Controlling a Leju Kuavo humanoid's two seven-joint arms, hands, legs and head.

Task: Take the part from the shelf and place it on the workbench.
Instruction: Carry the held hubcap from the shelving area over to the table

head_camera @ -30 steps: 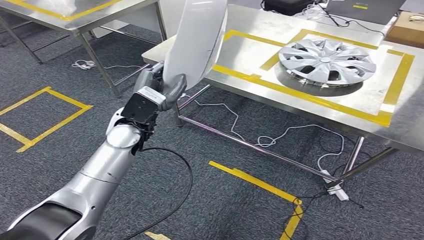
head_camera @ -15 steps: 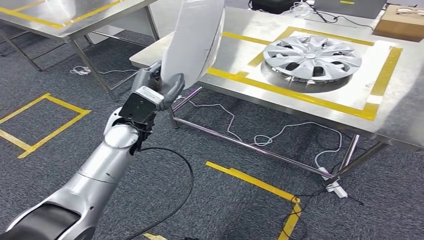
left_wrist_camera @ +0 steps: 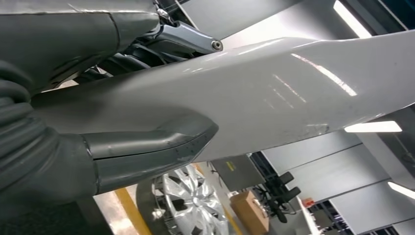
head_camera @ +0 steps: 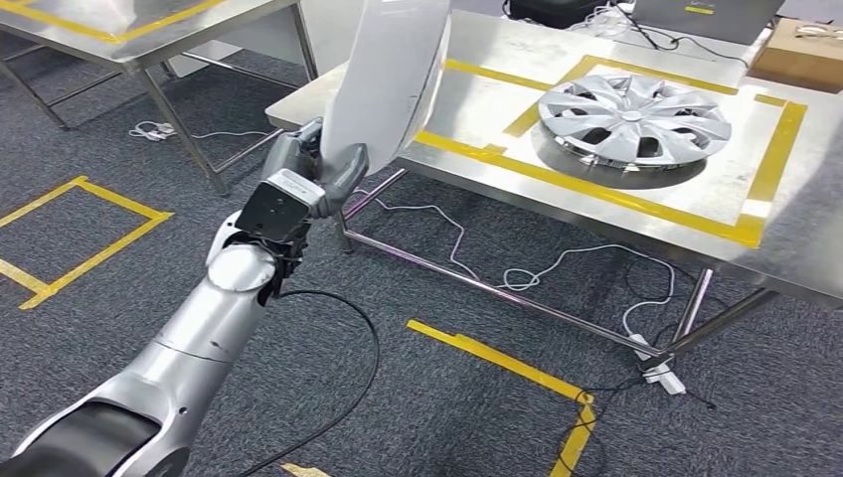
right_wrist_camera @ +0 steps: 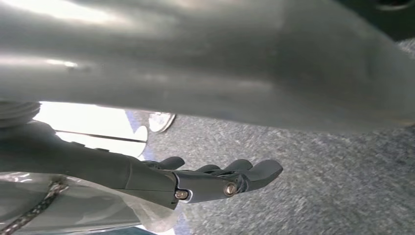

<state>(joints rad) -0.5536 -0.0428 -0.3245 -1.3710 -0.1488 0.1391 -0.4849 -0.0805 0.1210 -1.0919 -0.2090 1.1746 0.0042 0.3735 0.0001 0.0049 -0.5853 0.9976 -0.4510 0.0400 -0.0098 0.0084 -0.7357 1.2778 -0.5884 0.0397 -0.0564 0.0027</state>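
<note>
One big white curved part (head_camera: 386, 75) is up in the air, standing nearly on end over the near corner of the steel bench (head_camera: 477, 109). The left hand (head_camera: 316, 171) grips its lower edge, thumb (left_wrist_camera: 147, 154) pressed on one face, darker fingers (left_wrist_camera: 183, 36) behind, arm stretched forward. A silver hubcap (head_camera: 634, 117) lies flat inside the bench's yellow tape. The right hand (right_wrist_camera: 215, 178) hangs over grey carpet, fingers loosely apart, holding nothing.
</note>
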